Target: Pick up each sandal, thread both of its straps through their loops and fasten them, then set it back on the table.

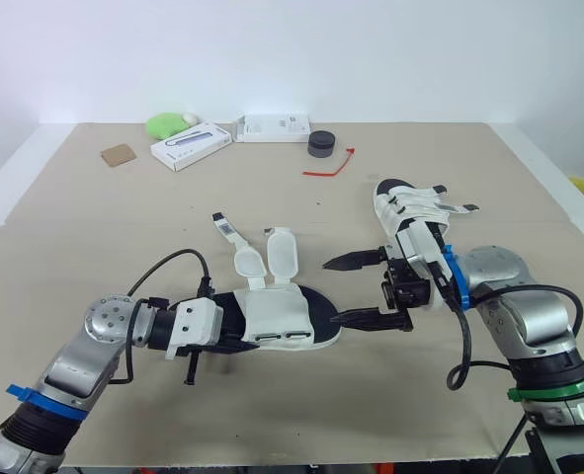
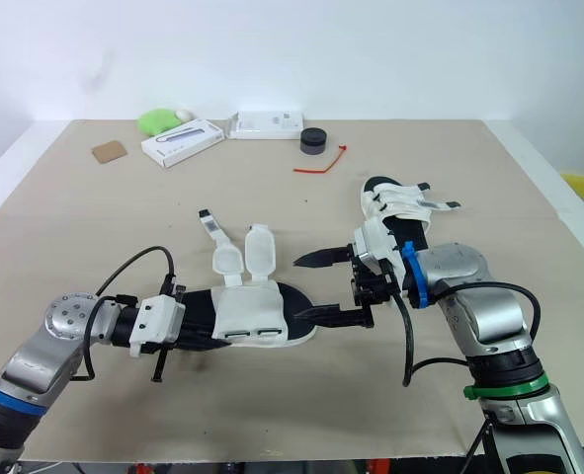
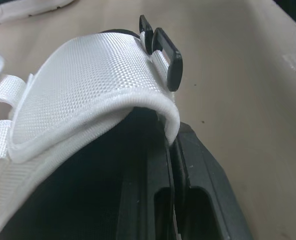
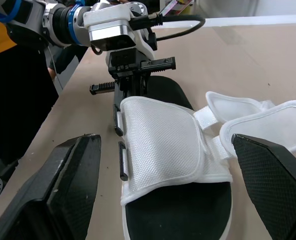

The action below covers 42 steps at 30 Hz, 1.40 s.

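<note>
Sandal (image 1: 277,318) was at near centre of counter (image 1: 94,227), straps (image 1: 282,254) unfastened, upper's rear edge pinched by left gripper (image 4: 133,82). Right gripper (image 1: 333,291) spread wide, just right of toe. Risk: strap could miss narrow loop (image 3: 168,60); edge-only hold could let sandal twist.

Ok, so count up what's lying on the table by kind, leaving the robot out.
Sandals: 2, the near sandal and the far sandal
White boxes: 2, the left box and the right box
Green lump: 1
Black round puck: 1
Red tie: 1
Brown square: 1
Total: 8
</note>
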Each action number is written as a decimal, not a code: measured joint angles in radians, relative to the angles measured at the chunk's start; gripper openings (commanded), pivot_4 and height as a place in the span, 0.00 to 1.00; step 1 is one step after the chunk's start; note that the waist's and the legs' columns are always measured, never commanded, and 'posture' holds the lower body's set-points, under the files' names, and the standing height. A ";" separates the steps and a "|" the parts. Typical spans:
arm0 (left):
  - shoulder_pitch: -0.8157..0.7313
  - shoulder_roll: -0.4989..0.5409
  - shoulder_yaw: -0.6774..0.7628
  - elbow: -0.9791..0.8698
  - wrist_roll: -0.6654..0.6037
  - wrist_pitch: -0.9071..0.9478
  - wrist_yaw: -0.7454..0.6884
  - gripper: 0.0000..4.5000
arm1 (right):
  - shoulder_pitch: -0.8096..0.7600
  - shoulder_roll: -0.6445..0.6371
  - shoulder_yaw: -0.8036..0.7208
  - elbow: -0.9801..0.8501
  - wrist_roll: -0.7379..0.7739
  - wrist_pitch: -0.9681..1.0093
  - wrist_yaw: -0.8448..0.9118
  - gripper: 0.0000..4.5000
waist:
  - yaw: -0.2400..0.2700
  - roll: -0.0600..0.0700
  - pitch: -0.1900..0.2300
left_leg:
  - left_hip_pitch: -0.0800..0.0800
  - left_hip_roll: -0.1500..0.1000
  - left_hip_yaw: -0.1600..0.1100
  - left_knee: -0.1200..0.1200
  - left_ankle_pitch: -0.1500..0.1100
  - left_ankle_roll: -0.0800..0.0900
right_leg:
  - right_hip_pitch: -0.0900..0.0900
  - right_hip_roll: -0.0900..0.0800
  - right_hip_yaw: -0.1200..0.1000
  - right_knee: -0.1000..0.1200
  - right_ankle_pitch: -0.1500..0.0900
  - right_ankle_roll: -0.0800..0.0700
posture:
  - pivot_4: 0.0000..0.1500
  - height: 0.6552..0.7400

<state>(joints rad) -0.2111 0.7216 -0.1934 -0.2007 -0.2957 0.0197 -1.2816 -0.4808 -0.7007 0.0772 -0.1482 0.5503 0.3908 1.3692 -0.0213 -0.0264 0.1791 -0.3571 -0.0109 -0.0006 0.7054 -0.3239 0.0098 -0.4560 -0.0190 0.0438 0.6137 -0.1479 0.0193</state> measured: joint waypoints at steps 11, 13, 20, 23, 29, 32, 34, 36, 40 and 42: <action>0.004 0.083 0.059 -0.061 -0.098 0.095 -0.048 0.99 | -0.010 0.009 0.004 0.004 -0.009 -0.003 0.003 1.00 | 0.000 0.000 0.000 | 0.000 0.001 0.000 0.000 0.000 0.000 | 0.000 0.001 0.000 0.000 0.000 0.000 | 1.00 1.00; 0.009 0.103 0.095 -0.078 -0.134 0.127 -0.058 0.99 | -0.010 0.009 0.005 0.004 -0.011 -0.003 0.003 1.00 | 0.000 0.000 0.000 | 0.000 0.001 0.000 0.000 0.000 0.000 | 0.000 0.001 0.000 0.000 -0.001 0.000 | 1.00 1.00; 0.045 0.150 0.208 -0.121 -0.278 0.315 -0.021 0.99 | -0.011 0.010 0.006 0.010 -0.016 -0.011 0.010 1.00 | 0.000 0.000 0.000 | 0.000 0.001 0.000 0.000 0.000 0.000 | 0.000 0.001 0.000 0.000 -0.001 0.000 | 1.00 1.00; 0.069 0.153 0.249 -0.124 -0.287 0.337 0.012 0.99 | -0.012 0.020 0.007 0.017 -0.019 -0.020 0.016 1.00 | -0.001 0.000 0.000 | 0.001 0.001 0.000 0.000 0.000 0.000 | 0.000 0.001 0.000 0.000 -0.001 -0.001 | 1.00 1.00; 0.116 0.150 0.251 -0.109 -0.250 0.300 0.036 0.58 | -0.022 0.032 0.010 0.034 -0.029 -0.036 0.025 1.00 | 0.000 0.000 0.000 | 0.001 0.001 0.001 0.000 0.000 0.000 | 0.000 0.001 0.000 0.000 -0.001 -0.001 | 1.00 1.00; 0.121 0.148 0.251 -0.095 -0.234 0.283 0.043 0.34 | -0.029 0.033 0.024 0.036 -0.036 -0.044 0.029 1.00 | 0.000 0.000 0.000 | 0.001 0.001 0.001 0.000 0.000 0.000 | 0.000 0.001 0.000 0.000 -0.001 -0.001 | 1.00 1.00; 0.123 0.146 0.251 -0.094 -0.233 0.280 0.051 0.15 | -0.030 0.039 0.032 0.046 -0.038 -0.050 0.032 1.00 | 0.000 0.000 0.000 | 0.001 0.001 0.001 0.000 0.000 0.000 | 0.000 0.001 0.000 0.000 -0.001 -0.001 | 1.00 1.00; 0.128 0.146 0.251 -0.092 -0.233 0.271 0.051 0.02 | -0.030 0.040 0.034 0.056 -0.042 -0.054 0.035 1.00 | 0.000 0.000 0.000 | 0.001 0.001 0.001 0.000 0.000 0.000 | 0.000 0.001 0.000 0.000 -0.001 -0.001 | 1.00 1.00; 0.140 0.147 0.251 -0.061 -0.214 0.239 0.044 0.02 | -0.040 0.045 0.035 0.056 -0.044 -0.061 0.042 1.00 | 0.000 0.000 0.000 | 0.001 0.001 0.001 0.000 0.000 0.000 | 0.000 0.001 0.000 0.000 -0.001 -0.001 | 1.00 1.00; 0.140 0.147 0.251 -0.049 -0.210 0.230 0.043 0.02 | -0.041 0.047 0.035 0.057 -0.044 -0.061 0.043 1.00 | 0.000 0.000 0.000 | 0.001 0.001 0.001 0.000 0.000 0.000 | 0.000 0.001 0.000 0.000 -0.001 -0.001 | 1.00 1.00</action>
<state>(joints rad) -0.0713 0.8685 0.0578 -0.2501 -0.5059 0.2498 -1.2383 -0.5222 -0.6537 0.1119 -0.0917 0.5064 0.3296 1.4118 -0.0215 -0.0265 0.1792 -0.3563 -0.0096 0.0002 0.7054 -0.3239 0.0097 -0.4562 -0.0181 0.0436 0.6140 -0.1488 0.0178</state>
